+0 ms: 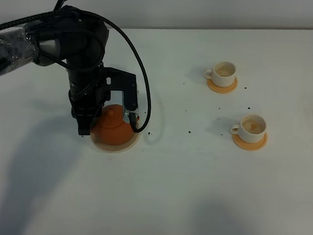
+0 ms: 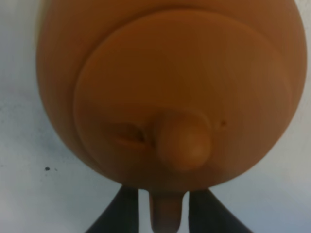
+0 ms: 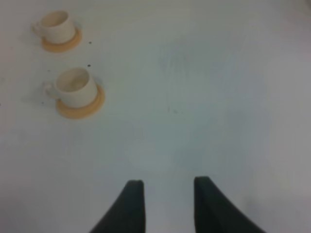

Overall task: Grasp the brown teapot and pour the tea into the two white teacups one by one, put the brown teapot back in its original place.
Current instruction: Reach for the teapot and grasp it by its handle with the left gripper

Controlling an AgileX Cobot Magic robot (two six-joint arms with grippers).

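White tabletop, brown teapot down on its pale coaster, left gripper fingers straddling the handle, contact too close to call, right gripper parted, holding nothing.

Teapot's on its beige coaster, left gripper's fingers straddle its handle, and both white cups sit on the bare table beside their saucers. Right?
Not quite: the exterior high view shows each of the white teacups standing on its own saucer, not beside it. The rest holds: the brown teapot is on its beige coaster, the left gripper straddling its handle.
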